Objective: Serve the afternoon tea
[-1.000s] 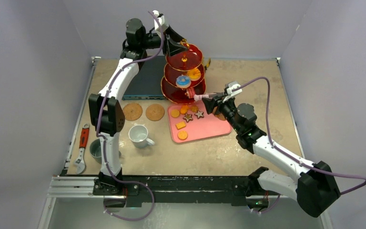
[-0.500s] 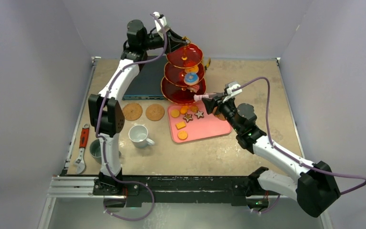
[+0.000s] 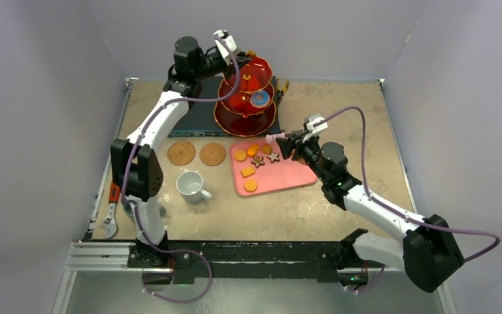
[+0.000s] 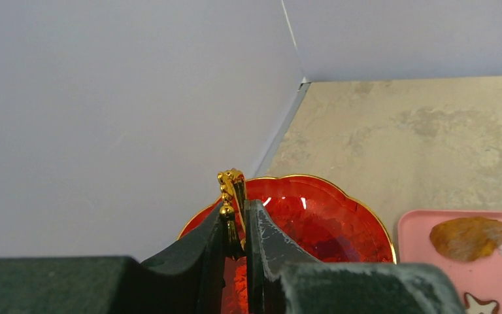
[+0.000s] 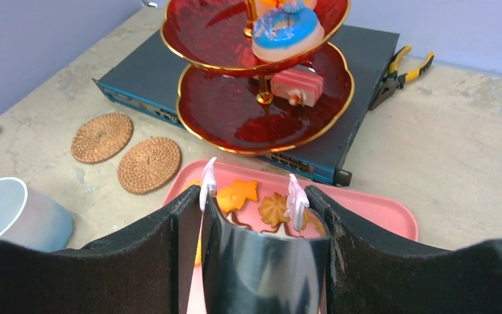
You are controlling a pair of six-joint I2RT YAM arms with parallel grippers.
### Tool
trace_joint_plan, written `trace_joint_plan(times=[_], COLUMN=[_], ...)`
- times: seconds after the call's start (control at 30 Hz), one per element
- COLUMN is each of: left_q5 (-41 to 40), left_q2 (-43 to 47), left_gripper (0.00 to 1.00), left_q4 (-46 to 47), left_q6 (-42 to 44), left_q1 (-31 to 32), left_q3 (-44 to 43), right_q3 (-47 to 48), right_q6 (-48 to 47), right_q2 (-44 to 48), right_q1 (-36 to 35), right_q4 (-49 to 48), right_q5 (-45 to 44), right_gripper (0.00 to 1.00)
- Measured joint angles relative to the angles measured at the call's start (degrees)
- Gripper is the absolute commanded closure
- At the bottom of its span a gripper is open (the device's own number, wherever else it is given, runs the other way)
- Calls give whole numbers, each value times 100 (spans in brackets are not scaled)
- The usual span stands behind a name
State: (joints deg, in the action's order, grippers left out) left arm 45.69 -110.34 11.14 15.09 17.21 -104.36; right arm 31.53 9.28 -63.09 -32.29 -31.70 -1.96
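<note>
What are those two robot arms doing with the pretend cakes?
The left gripper is shut on the gold handle of the red three-tier stand, which carries a blue doughnut and a pink cake slice. The right gripper hovers above the pink rectangular tray of small biscuits, clamping a shiny thing I cannot identify.

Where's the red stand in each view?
Top external: red stand at far centre, behind the pink tray.
Left wrist: red stand at bottom centre, gold handle between the jaws; pink tray at lower right.
Right wrist: red stand at top centre; pink tray below it.
Shared landmark: the pink tray.
</note>
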Motion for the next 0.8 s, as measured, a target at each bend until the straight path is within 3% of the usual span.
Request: trace_joint_plan(times=[0.1, 0.3, 0.33, 0.4, 0.67, 0.8], left_q5=[-144, -295, -310, -356, -857, -1434], left_q2=[59, 199, 229, 310, 706, 918], left_gripper=[79, 37, 24, 11, 2, 1], left_q4=[-59, -168, -188, -227, -743, -1499], left_q6=[227, 505, 531, 542, 380, 245], left_q1=[26, 4, 4, 7, 7, 4], left_q3=[68, 114, 114, 114, 87, -22], right_q3=[-4, 13, 20, 26, 164, 234], right_q6=[-28, -57, -57, -55, -50, -48], right_q2=[-111, -385, -459, -605, -1220, -1545], right_q1=[-2, -2, -2, -9, -208, -350], right_q4=[0, 42, 70, 140, 516, 575], right_q5=[0, 0, -2, -9, -208, -387], right_gripper=[41, 41, 41, 41, 40, 41])
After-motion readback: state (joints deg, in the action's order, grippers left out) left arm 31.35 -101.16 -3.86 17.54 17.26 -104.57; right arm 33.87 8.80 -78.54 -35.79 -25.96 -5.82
